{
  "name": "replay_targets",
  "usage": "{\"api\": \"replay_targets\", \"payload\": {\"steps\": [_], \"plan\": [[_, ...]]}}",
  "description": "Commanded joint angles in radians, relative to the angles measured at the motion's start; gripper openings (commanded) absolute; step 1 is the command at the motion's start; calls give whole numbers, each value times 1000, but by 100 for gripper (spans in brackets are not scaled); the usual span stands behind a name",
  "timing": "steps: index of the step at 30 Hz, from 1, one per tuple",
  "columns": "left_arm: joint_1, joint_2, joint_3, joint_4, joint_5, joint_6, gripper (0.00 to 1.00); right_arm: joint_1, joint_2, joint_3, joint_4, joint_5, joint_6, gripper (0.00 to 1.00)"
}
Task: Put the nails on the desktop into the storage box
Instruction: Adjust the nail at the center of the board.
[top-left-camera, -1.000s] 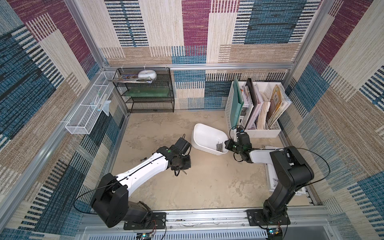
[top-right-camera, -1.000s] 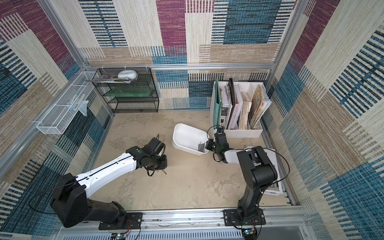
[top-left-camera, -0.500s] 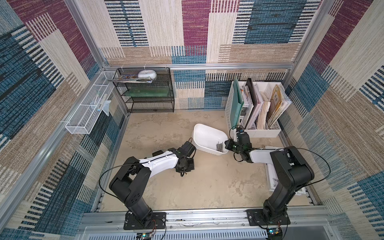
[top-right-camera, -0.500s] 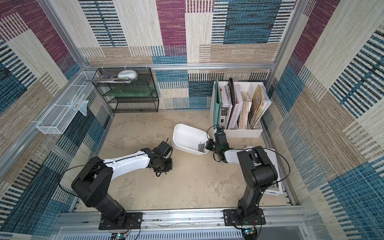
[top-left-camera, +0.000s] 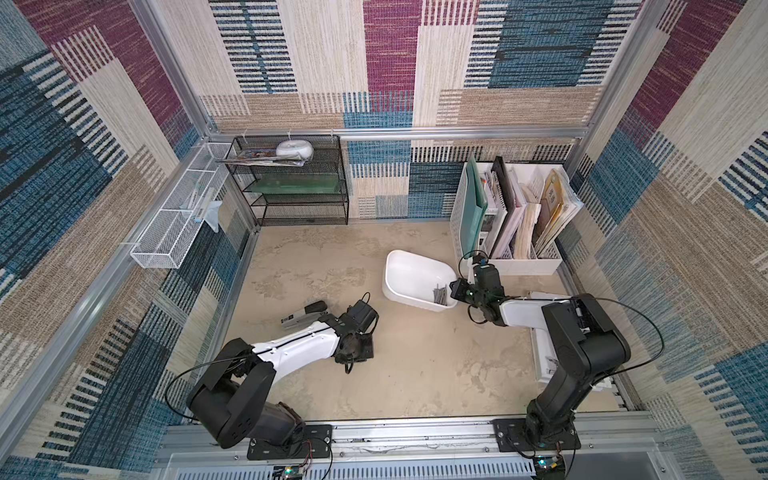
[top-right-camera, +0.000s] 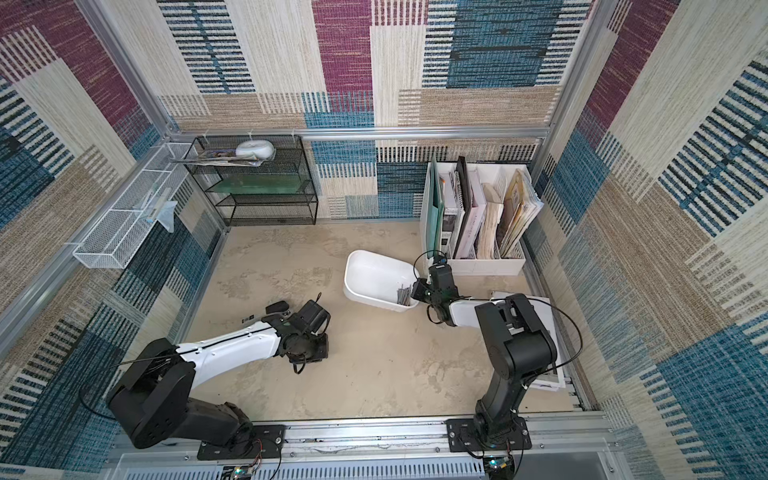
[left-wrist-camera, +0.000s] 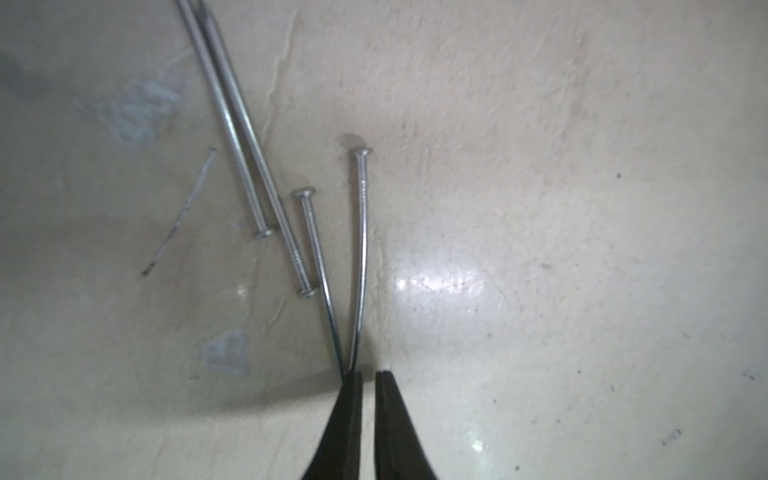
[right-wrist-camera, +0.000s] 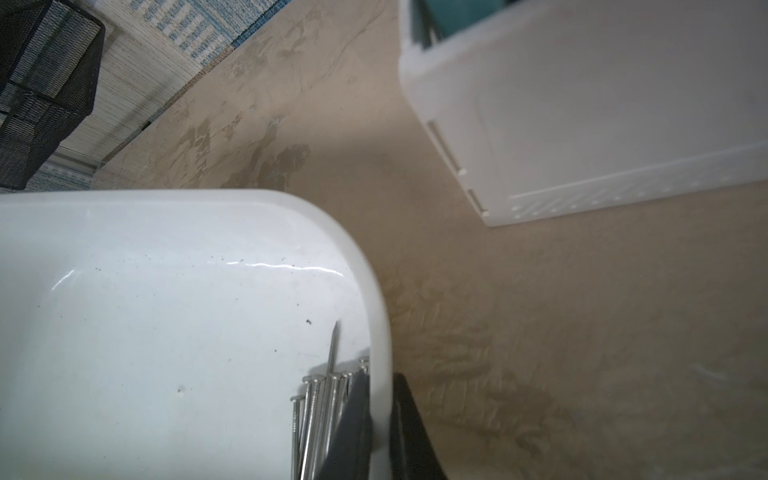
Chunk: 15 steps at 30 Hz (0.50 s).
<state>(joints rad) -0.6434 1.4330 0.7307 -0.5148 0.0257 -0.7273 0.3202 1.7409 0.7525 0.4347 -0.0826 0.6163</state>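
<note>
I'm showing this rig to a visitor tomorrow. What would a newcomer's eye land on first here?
Probably the loud patchwork walls in magenta, blue and beige around the desktop. Next, the white storage box near the middle, one wall pinched by the right gripper, a bundle of nails in the corner beside it. Then the left gripper, jaws a slit apart, by four loose nails lying on the desktop.

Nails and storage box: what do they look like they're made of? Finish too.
The nails look like bare metal, probably steel: silvery-grey, shiny shafts with flat heads and fine ribbing just below the heads. The storage box looks like moulded plastic: glossy white with a smooth rounded rim, a sharp light glint on the inner wall and a few dark specks.
</note>
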Motion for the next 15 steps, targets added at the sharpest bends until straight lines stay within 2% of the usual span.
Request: {"api": "replay_targets", "payload": {"steps": [1,6,9,15], "plan": [[-1,-29,9,-7,4,6,20,0,3,-5,-27,14,-6,0],[-2,-97,46,-40,38,21,27,0,-1,-2,-37,15,-10,0],[-2,-145,48,-100,-10,25,29,0,-3,-3,-38,16,-10,0],[3,-92,58,-116,-25,30,28,1,6,4,-36,9,-9,0]]}}
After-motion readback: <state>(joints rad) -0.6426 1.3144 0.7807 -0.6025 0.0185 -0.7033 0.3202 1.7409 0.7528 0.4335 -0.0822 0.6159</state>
